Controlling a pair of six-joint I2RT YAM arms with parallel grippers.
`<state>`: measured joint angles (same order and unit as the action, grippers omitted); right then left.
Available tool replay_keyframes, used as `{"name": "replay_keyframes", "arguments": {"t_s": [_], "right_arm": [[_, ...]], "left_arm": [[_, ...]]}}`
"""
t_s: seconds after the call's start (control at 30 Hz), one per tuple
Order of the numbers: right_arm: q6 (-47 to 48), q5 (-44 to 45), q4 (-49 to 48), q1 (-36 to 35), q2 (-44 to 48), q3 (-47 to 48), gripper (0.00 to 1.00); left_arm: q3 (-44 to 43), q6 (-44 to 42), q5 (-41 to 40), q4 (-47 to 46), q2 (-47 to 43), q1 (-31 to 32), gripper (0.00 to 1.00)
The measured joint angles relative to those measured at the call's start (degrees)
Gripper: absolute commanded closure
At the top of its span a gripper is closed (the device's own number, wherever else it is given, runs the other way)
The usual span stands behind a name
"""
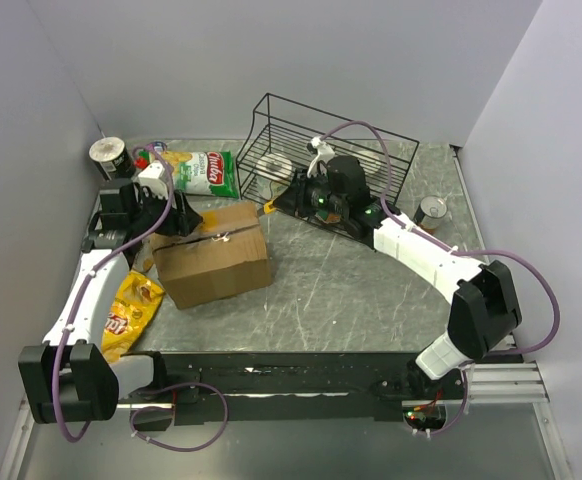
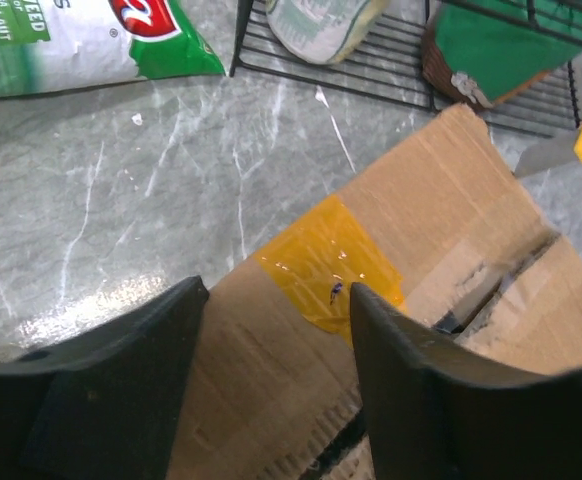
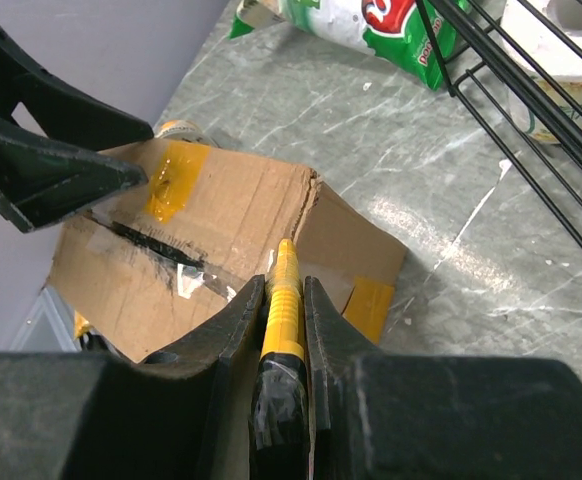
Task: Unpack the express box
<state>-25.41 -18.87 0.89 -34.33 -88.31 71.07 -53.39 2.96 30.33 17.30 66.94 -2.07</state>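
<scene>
The express box is a brown cardboard box left of the middle of the table, with yellow tape on its top and a torn slit along the flap seam. My left gripper hangs over the box's far left corner, open, with its jaws either side of the top flap. My right gripper is shut on a yellow utility knife. The knife points at the box's far right corner from just in front of the basket.
A black wire basket stands behind the box with a white roll inside. A green snack bag and a paper cup lie far left. A yellow chip bag lies near left, a tin can at right.
</scene>
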Motion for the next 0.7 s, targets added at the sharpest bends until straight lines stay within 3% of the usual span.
{"name": "replay_keyframes", "arguments": {"t_s": [0.23,0.33,0.37,0.5,0.57,0.63,0.67,0.7], "right_arm": [[1.42,1.79,2.64,-1.66,1.55,0.00,1.00],[2.03,2.45,4.20,-2.32,2.38,0.00,1.00],[2.16,2.78,4.79,-2.54,2.67,0.00,1.00],[2.34,3.56,7.04,-3.15,3.54,0.15,1.00],[2.29,4.00,7.80,-3.37,3.87,0.20,1.00],[2.29,4.39,8.13,-3.61,4.00,0.20,1.00],[2.32,4.52,8.17,-3.74,4.04,0.20,1.00],[2.34,4.63,8.20,-3.80,4.09,0.20,1.00]], "left_arm": [[4.11,3.58,-2.25,-5.31,-2.23,-0.09,0.53],[5.86,4.79,-3.41,-7.15,-3.43,-0.09,0.66],[6.40,5.25,-3.80,-7.63,-3.82,-0.11,0.77],[8.59,6.84,-5.46,-9.88,-4.90,-0.66,0.98],[9.51,7.89,-5.64,-11.10,-5.25,-0.98,0.97],[10.01,8.74,-5.05,-11.82,-5.57,-1.33,0.87],[10.03,8.94,-4.42,-11.85,-5.68,-1.73,0.76],[10.03,9.22,-3.26,-11.69,-5.75,-2.21,0.74]]}}
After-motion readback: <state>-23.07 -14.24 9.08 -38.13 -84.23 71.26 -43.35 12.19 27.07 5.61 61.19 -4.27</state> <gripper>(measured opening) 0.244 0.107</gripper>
